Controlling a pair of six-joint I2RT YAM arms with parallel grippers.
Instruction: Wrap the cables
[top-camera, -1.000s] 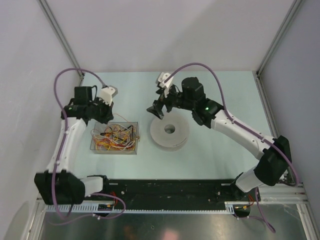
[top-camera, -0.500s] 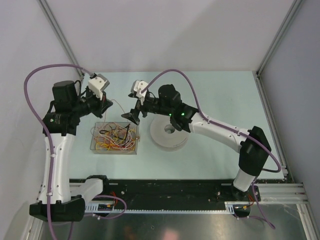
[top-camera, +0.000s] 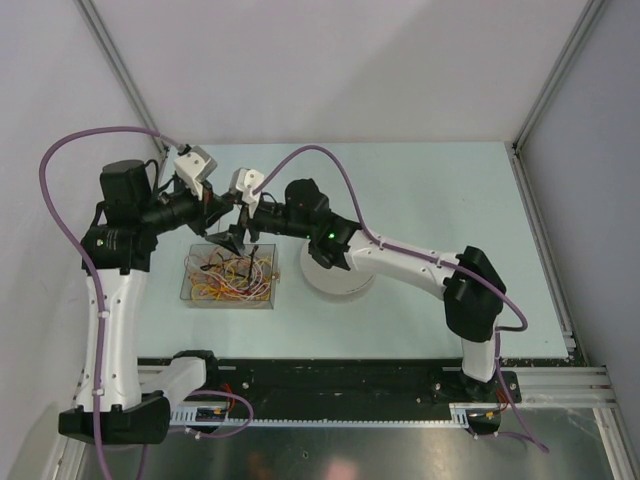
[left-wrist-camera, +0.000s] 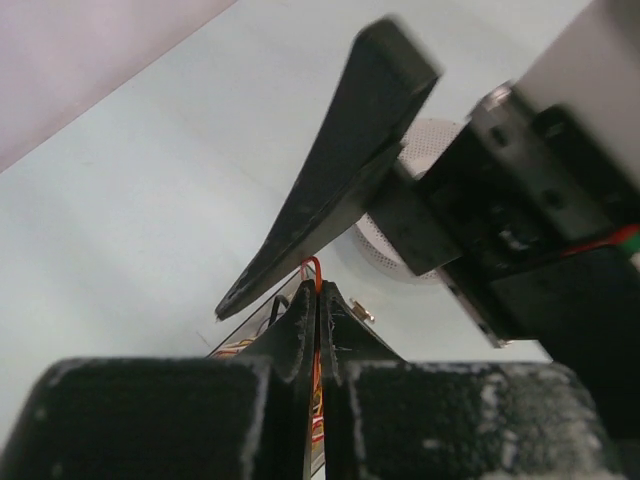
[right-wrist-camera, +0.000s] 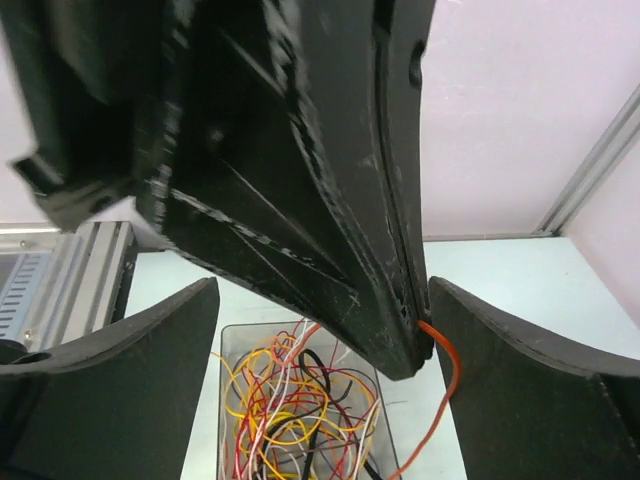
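Mostly cables (right-wrist-camera: 290, 410) lay tangled in clear box (top-camera: 192, 296), white spool (top-camera: 350, 282) just right of it. Above box, left gripper (left-wrist-camera: 318, 298) pinched one orange cable (right-wrist-camera: 447, 372), strand hanging down toward box; right gripper (right-wrist-camera: 318, 300) had jaws spread, straddling left gripper tips.

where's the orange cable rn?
Centre of the left wrist view: the orange cable is pinched by the shut left tool, above the clear box on the table's left.
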